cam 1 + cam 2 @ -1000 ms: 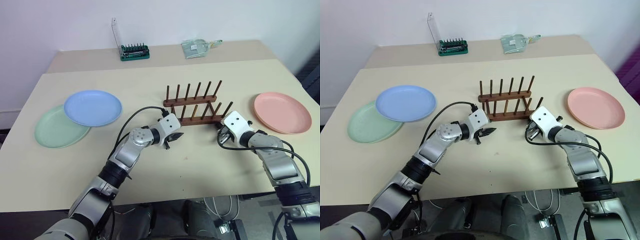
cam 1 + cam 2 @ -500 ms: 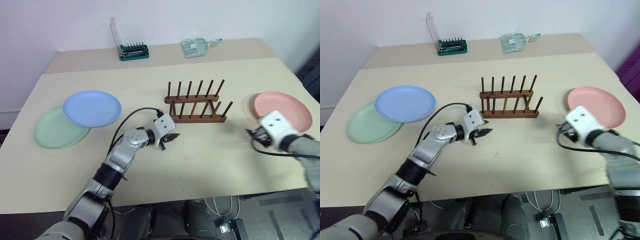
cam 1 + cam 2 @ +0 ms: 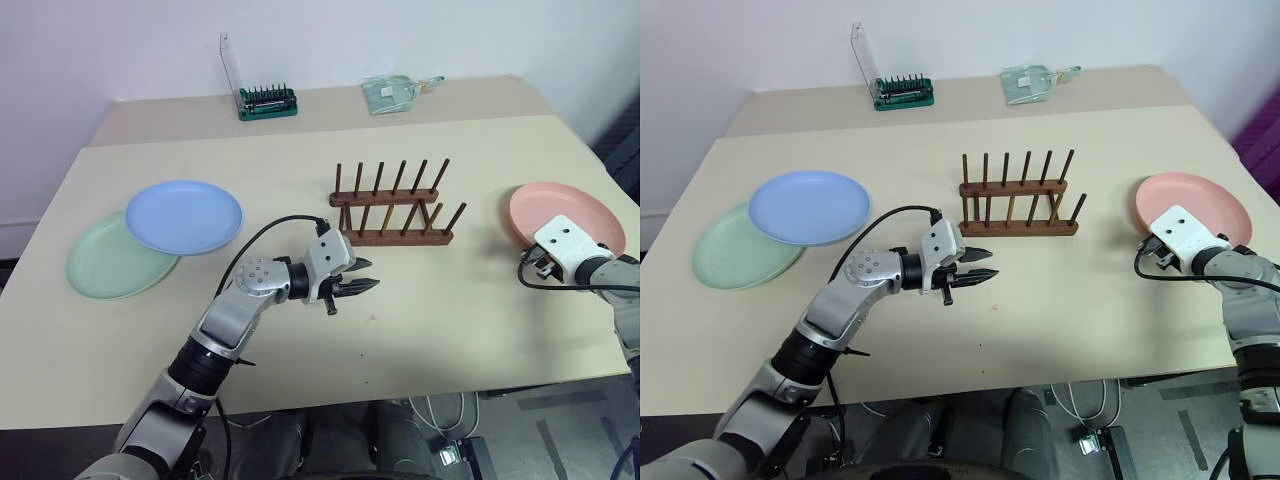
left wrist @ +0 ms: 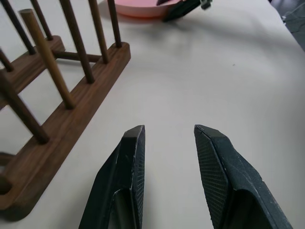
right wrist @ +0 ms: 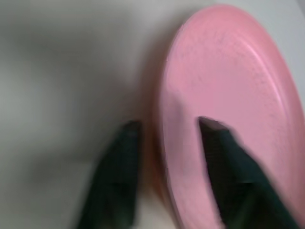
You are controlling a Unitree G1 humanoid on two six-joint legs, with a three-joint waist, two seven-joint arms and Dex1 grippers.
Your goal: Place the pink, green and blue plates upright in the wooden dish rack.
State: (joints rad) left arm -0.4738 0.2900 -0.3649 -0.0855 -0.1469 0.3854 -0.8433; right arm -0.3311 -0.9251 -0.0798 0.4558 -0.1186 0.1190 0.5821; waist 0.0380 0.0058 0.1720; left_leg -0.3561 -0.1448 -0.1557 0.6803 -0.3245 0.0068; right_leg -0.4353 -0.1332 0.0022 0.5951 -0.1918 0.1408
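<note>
The right hand point(image 5: 167, 143) sat at the near-left rim of the pink plate point(image 3: 570, 210), which lay flat at the bench's point(image 3: 420, 330) 3 o'clock edge; its fingers stood apart astride that rim, though blur hid whether they touched it. The left hand point(image 3: 362, 288), partly open and holding nothing, hovered just short of the empty wooden dish rack point(image 3: 392, 205) at centre. At 9 o'clock the blue plate point(image 3: 184, 216) overlapped and partly hid the green plate point(image 3: 105, 265).

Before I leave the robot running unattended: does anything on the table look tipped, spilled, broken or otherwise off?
Nothing stands out. The wooden dish rack stands upright with no plates in it, the blue plate rests partly on the green plate, and the pink plate lies flat, its near rim between the right hand's fingers.
</note>
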